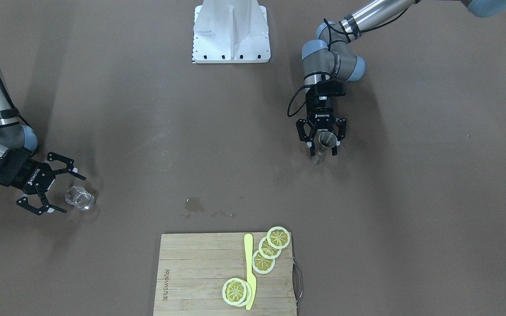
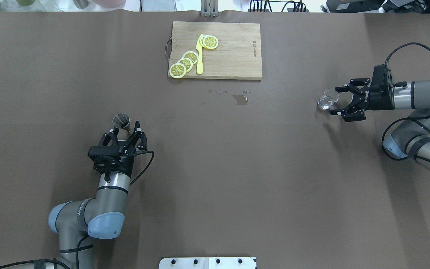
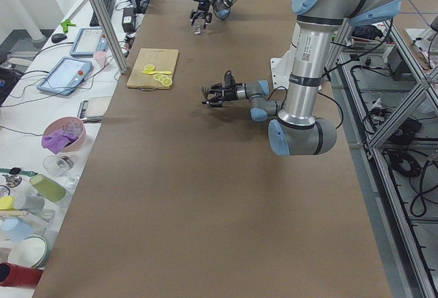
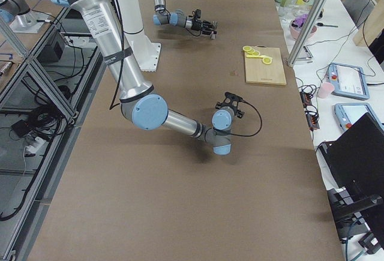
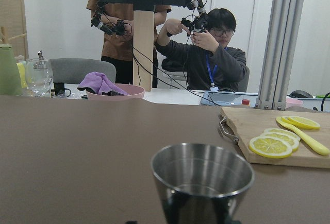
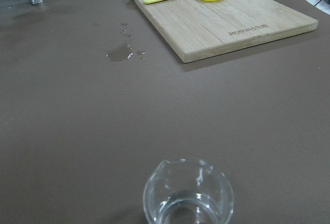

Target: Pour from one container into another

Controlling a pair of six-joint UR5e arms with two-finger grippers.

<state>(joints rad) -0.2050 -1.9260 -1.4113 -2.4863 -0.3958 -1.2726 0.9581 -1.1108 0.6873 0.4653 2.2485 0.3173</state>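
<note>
Your left fingers straddle the jigger, right fingers flank the glass, all spread apart; closing off-centre could topple either.

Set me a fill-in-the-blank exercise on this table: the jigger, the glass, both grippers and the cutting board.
1. The gripper nearest the steel jigger belongs to the robot's ___ arm.
2. The right gripper, right by the clear glass tumbler, has its jaws ___.
3. The knife lying among the lemon slices on the wooden cutting board is ___ in colour.
Missing words: left; open; yellow.
</note>
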